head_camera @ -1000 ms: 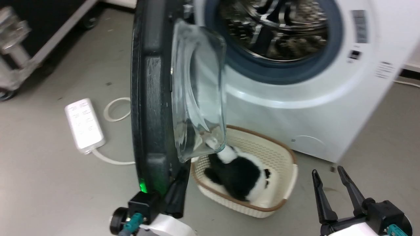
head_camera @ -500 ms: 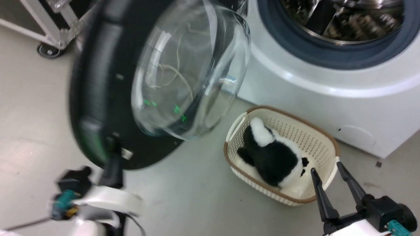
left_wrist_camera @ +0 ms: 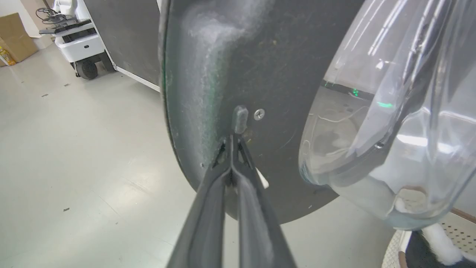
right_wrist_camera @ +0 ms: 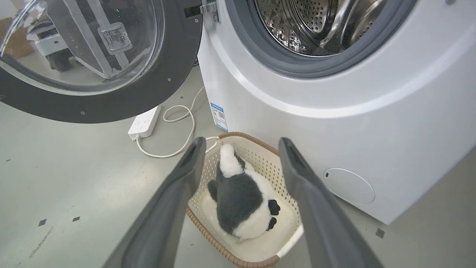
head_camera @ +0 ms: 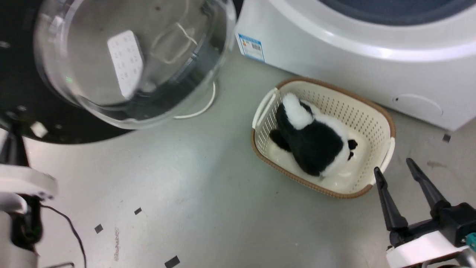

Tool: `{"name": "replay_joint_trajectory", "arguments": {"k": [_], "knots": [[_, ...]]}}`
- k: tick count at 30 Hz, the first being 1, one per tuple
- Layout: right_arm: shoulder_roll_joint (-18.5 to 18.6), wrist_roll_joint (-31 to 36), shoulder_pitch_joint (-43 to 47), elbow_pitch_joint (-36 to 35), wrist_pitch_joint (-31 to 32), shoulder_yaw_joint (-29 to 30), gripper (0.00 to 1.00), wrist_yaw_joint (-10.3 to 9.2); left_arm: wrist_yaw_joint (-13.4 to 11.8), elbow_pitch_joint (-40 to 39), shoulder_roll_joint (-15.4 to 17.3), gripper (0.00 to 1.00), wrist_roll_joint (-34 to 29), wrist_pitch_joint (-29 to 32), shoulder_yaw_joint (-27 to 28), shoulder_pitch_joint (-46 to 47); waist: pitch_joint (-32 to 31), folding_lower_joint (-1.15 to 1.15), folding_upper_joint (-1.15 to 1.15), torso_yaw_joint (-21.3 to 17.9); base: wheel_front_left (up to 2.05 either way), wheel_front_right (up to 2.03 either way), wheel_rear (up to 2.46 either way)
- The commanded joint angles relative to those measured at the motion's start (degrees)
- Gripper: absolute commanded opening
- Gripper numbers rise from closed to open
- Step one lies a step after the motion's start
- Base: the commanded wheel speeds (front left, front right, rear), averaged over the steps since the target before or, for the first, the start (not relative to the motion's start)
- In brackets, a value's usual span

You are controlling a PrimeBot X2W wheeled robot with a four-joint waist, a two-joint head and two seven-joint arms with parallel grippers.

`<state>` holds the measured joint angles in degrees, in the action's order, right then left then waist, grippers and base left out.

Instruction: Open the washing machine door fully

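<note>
The washing machine door (head_camera: 22,111) is swung wider than before, left of the washing machine (head_camera: 334,56), its rim touched, perhaps pinched, by the closed left gripper (left_wrist_camera: 231,149); the right gripper (head_camera: 393,165) is held open.

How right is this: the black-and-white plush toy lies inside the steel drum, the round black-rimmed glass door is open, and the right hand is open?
Wrong on one point: the black-and-white plush toy lies in the cream perforated plastic basket on the floor, not the steel drum; the right wrist view shows it. The round black-rimmed glass door is open and the right hand is open.
</note>
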<state>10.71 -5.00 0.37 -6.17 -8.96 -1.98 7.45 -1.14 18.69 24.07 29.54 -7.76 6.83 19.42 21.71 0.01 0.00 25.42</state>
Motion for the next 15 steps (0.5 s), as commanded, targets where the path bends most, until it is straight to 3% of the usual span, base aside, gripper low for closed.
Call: {"name": "replay_joint_trajectory", "arguments": {"k": [1,8,15], "knots": [[0.55,0.19,-0.9,-0.78,0.43,0.33,1.0,0.03,0.59,1.15,0.77,0.0,0.29,-0.62,0.42,2.17,1.76,-0.01,0.0,-0.87,0.0,0.0,0.0],[1.68,0.25,-1.57,-2.92,1.73,0.51,1.0,0.03,4.01,10.24,3.65,0.0,0.16,-2.11,-0.76,10.08,4.25,-0.01,0.0,-1.75,0.0,0.0,0.0],[1.48,0.54,-2.05,-3.09,1.96,0.18,1.0,0.03,5.6,19.98,5.28,0.0,0.19,-4.9,-0.89,16.04,4.49,-0.01,0.0,-2.63,0.0,0.0,0.0]]}}
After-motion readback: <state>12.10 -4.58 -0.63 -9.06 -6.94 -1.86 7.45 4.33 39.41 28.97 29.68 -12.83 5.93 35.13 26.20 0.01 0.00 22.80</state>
